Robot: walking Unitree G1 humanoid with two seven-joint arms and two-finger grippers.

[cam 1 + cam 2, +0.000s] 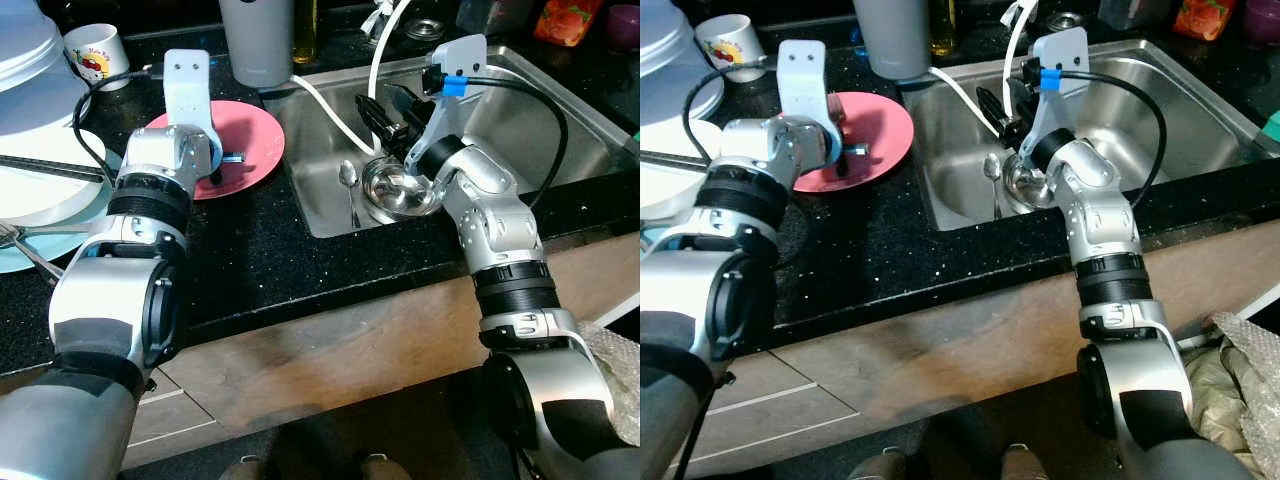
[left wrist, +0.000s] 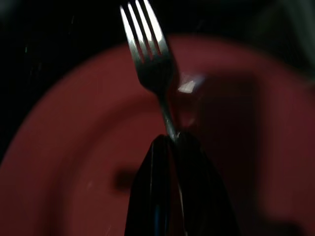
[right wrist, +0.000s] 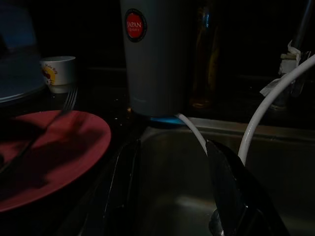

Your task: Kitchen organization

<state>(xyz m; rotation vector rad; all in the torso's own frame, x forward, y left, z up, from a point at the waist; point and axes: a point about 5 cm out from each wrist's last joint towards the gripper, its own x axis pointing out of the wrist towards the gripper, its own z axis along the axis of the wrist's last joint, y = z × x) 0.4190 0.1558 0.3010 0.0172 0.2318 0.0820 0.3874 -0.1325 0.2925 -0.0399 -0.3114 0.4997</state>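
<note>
- The left gripper [image 2: 170, 140], fingers clamped on a fork [image 2: 147, 54], holds it over the pink plate [image 1: 255, 140] on the black tabletop [image 1: 260, 250].
- The right gripper [image 3: 172, 162], fingers spread apart, hovers over the steel sink [image 1: 540, 130] above a metal bowl [image 1: 395, 195]; a spoon [image 1: 349, 180] lies beside the bowl.

Silver jointed arms, black ribbed wrist bands, white camera brackets, black cables, blue connector

You see a pink plate [image 1: 250, 140], black speckled counter [image 1: 250, 250], silver fork [image 2: 147, 54], grey tumbler [image 3: 155, 59] with red label.
</note>
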